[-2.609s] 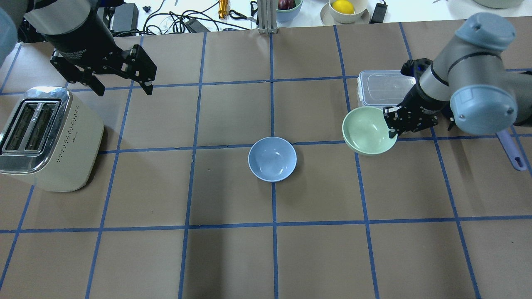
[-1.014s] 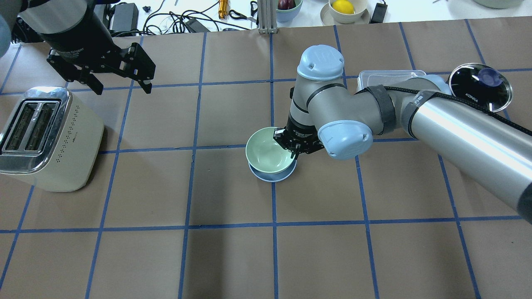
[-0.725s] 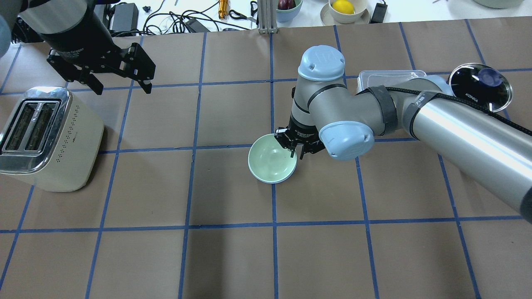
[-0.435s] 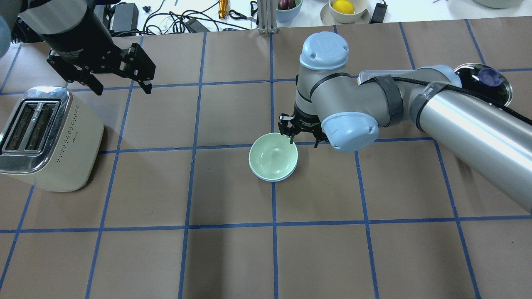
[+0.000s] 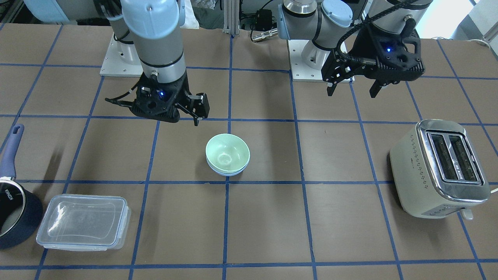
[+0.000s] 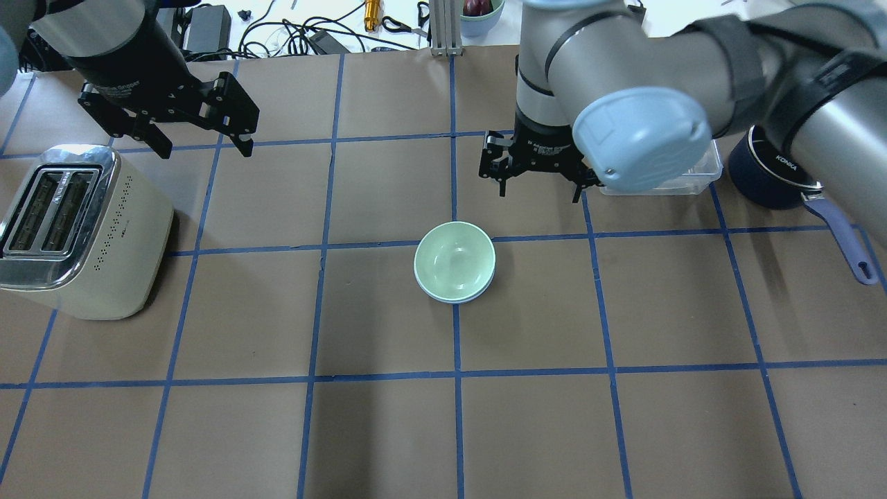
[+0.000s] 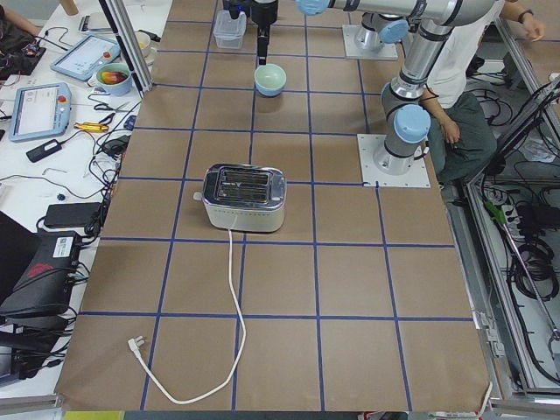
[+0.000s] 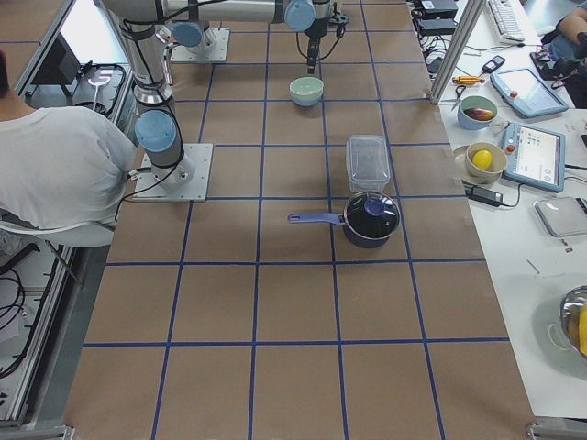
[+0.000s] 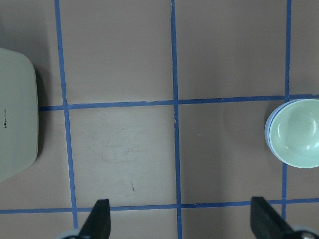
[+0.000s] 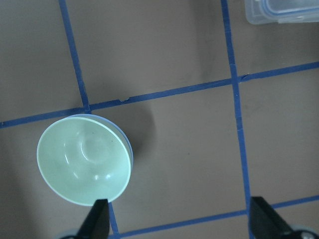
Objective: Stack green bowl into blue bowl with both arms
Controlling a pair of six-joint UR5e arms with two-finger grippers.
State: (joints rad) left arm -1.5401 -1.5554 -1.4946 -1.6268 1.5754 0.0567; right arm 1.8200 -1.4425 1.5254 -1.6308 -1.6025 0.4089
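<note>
The green bowl (image 6: 454,260) sits nested inside the blue bowl (image 6: 452,300) at the table's middle; only a thin blue rim shows under it (image 5: 227,173). My right gripper (image 6: 538,193) is open and empty, raised above the table just beyond the bowls and apart from them. In its wrist view the green bowl (image 10: 84,159) lies lower left, ahead of the spread fingertips (image 10: 97,219). My left gripper (image 6: 208,149) is open and empty, hovering at the far left beside the toaster. The stacked bowls show at the right edge of its wrist view (image 9: 296,132).
A cream toaster (image 6: 76,232) stands at the left. A clear lidded container (image 5: 83,221) and a navy saucepan (image 5: 15,214) sit on the right side of the table, partly hidden by my right arm in the overhead view. Bowls of fruit (image 6: 575,14) and cables lie past the far edge.
My right gripper carried the green bowl from the right, lowered it into the blue bowl, opened, and pulled back up and away. My left arm has not moved.
</note>
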